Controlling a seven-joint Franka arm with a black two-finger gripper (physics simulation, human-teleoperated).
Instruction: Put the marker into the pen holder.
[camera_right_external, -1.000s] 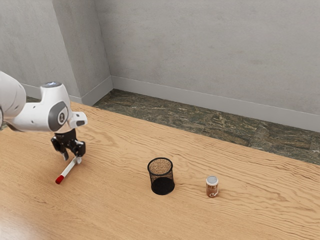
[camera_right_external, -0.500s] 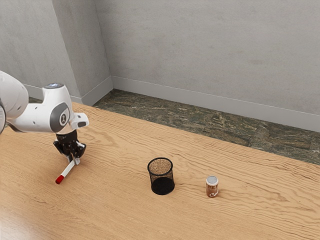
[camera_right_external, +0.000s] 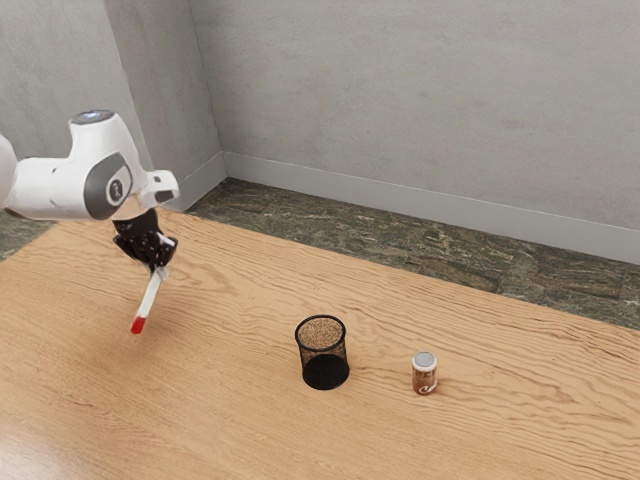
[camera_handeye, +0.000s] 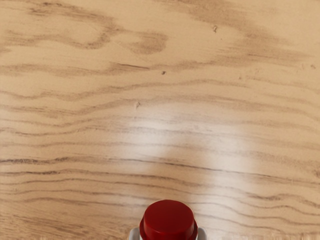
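The fingers (camera_right_external: 163, 271), well apart from the pen holder (camera_right_external: 323, 370) toward the exterior view's left, are clasping the marker (camera_right_external: 150, 298) between them, one pressing on each side; the white barrel is slanting down out of their grip, and the red end (camera_right_external: 138, 325) is pointing down toward the counter (camera_right_external: 230, 400); the whole marker is hanging in the air above the wood, outside the pen holder and well apart from it; the wrist view is showing the red end close up, with a pale fingertip peeking out on either side of it; above the fingers the white arm (camera_right_external: 65, 188) is reaching in from the exterior view's left, on the same side of the pen holder as the marker; the pen holder itself, a black mesh cup, is standing upright on the counter with its mouth facing up; a small brown and white can (camera_right_external: 424, 374) is standing upright near it, toward the exterior view's right; behind the pen holder, beyond the counter's far edge, a dark stone floor (camera_right_external: 400, 235) is running up to a plain grey wall (camera_right_external: 400, 90).
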